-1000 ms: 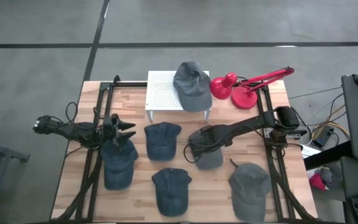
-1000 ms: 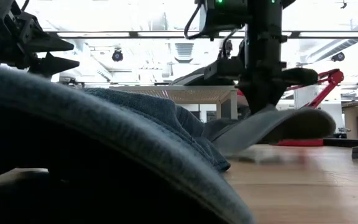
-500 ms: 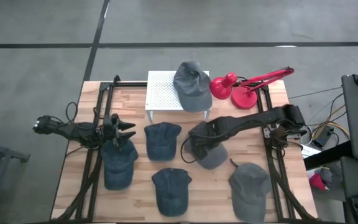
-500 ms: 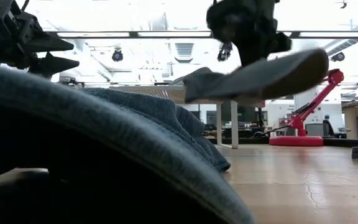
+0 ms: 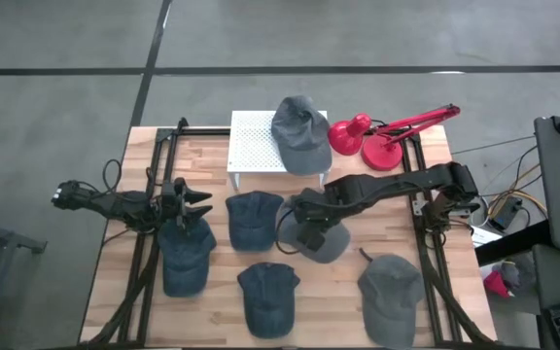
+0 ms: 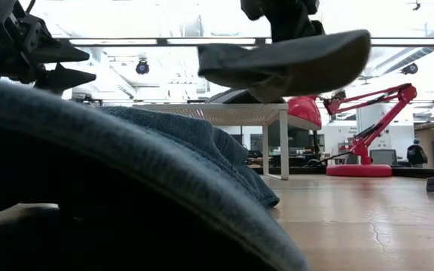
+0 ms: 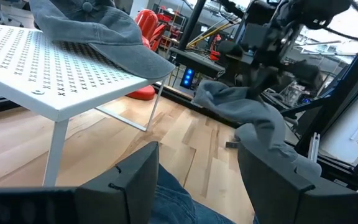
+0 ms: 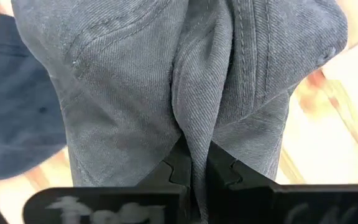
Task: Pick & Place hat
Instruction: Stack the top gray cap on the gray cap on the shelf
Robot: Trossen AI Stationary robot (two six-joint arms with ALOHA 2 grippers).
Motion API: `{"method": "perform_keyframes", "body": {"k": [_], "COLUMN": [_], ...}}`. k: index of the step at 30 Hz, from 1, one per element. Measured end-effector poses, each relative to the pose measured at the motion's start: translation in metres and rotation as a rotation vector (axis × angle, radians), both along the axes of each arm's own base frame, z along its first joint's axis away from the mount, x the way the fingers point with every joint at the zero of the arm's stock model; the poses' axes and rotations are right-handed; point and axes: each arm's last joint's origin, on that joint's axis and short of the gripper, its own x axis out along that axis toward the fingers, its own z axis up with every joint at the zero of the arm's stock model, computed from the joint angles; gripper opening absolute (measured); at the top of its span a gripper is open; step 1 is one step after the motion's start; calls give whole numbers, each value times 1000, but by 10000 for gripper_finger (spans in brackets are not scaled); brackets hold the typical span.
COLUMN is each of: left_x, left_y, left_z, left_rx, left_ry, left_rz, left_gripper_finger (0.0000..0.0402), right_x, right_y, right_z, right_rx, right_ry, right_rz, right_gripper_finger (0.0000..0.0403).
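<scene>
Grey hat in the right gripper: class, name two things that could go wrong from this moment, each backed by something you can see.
1. The right gripper pinches only a thin fold of the grey hat, so the hat may slip out while it hangs above the table.
2. The white rack already carries a hat overhanging its edge; setting another there could knock it off.

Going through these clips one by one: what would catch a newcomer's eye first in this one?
Probably the grey cap hanging in mid-air over the table's middle, pinched in the right gripper, well clear of the wood. Next, the bright red desk lamp at the far right corner, beside the white perforated stand with another cap on it.
</scene>
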Motion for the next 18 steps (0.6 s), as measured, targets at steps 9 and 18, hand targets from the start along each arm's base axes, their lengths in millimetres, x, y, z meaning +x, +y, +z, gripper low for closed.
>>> {"method": "perform_keyframes", "body": {"k": [9, 18], "left_x": [0, 0], "left_y": [0, 0], "left_z": [0, 0], "left_rx": [0, 0], "left_ry": [1, 1], "left_rz": [4, 4], "left_gripper_finger": [223, 223], "right_x": [17, 29], "right_y": [2, -2], "right_z": [29, 52], "right_rx": [-8, -103], "right_ry": [-228, -413], "right_rz": [77, 90], "right_gripper_finger": [11, 11]}}
